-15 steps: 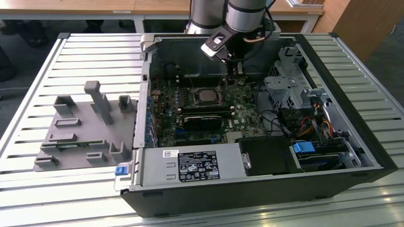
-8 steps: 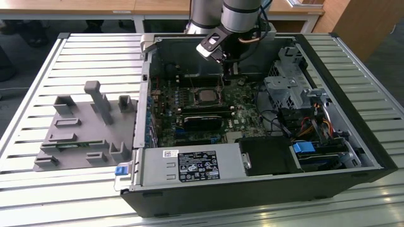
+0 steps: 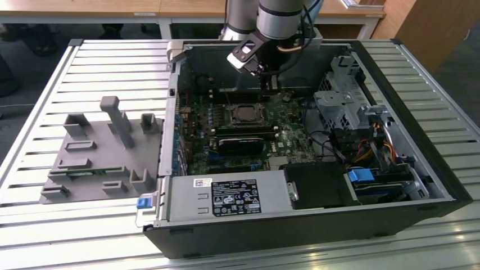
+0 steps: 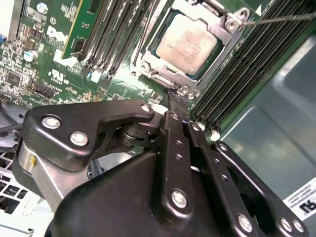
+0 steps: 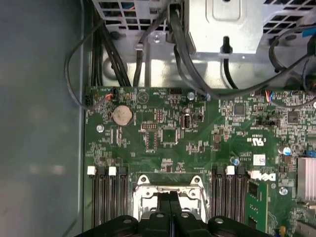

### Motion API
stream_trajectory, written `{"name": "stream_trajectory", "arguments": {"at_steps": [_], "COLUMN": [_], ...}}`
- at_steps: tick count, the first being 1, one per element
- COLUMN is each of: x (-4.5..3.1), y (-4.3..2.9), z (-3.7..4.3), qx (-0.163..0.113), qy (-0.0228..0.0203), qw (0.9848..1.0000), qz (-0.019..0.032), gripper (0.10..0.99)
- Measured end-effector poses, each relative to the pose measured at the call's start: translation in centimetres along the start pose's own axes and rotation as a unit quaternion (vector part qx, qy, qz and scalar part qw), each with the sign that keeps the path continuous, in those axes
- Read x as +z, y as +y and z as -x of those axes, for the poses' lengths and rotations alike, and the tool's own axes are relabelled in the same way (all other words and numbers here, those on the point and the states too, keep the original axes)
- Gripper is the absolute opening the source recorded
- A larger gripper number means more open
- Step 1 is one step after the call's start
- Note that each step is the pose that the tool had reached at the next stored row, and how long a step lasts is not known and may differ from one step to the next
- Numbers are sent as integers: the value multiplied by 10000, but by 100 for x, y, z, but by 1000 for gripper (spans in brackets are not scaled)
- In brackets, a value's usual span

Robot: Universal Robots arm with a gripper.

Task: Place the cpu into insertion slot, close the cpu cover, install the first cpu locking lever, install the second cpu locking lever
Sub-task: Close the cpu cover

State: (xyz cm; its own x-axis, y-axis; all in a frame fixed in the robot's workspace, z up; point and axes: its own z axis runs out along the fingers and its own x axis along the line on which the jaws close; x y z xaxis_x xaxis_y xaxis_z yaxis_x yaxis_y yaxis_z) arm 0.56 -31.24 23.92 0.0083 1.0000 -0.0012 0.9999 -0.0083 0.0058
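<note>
The cpu (image 4: 190,42) lies flat in its socket on the green motherboard, its dull silver top showing through the window of the cpu cover (image 4: 224,37). The cover is down around it. A thin lever rod (image 4: 281,19) runs out from one socket corner. My gripper (image 4: 175,96) is shut, with its black fingertips pressed together right at the socket's edge and nothing visible between them. In the exterior view the gripper (image 3: 268,84) hangs inside the open case just behind the socket (image 3: 246,114). In the first wrist view the fingertips (image 5: 170,197) cover the middle of the socket frame (image 5: 143,185).
Black memory slots (image 4: 113,34) flank the socket on both sides. The case holds a power supply (image 3: 229,197), a drive cage (image 3: 341,107) and loose cables (image 3: 375,149). A grey fixture (image 3: 98,152) sits on the slatted table at the exterior view's left.
</note>
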Motion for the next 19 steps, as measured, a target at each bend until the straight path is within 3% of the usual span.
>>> {"name": "stream_trajectory", "arguments": {"at_steps": [7, 14, 19], "x": [17, 24, 23], "y": [-97, -244, -283], "z": [-2, -3, -2], "qx": [0, 0, 0], "qy": [-1, 0, -1], "qw": [10000, 10000, 10000], "qz": [-1, 0, 0], "gripper": [106, 106, 106]}}
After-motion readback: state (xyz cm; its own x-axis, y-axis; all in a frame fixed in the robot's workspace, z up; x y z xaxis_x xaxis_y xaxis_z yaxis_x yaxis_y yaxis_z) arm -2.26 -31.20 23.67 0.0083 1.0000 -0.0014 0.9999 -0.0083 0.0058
